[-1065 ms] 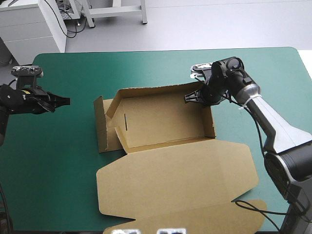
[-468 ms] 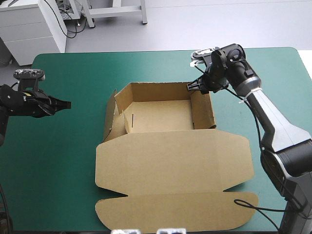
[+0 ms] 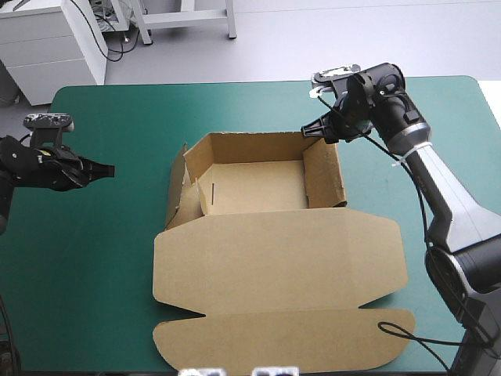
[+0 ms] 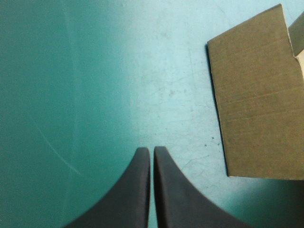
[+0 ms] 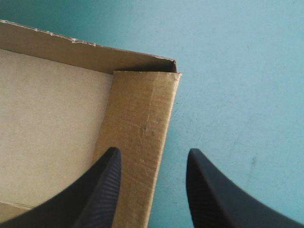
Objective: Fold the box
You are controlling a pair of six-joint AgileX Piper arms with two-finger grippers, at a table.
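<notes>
The brown box (image 3: 254, 188) sits at the middle of the bench (image 3: 94, 266). Its tray is open with walls raised, and its lid (image 3: 274, 270) lies flat on the teal-green cover (image 3: 438, 110) toward the near edge. We see the right end effector (image 5: 152, 156) at the tray's far right corner, its black fingers spread. One finger is over the inner side of the right wall (image 5: 142, 123) and the other is outside it over bare cover, with the wall's top edge between them. We cannot tell whether either finger touches the board. The left end effector (image 4: 152, 151) hangs over bare cover off the box's left side, well apart from it, fingers pressed together into a point and holding nothing. Ahead of it and to one side we make out the box's left flap (image 4: 256, 104).
</notes>
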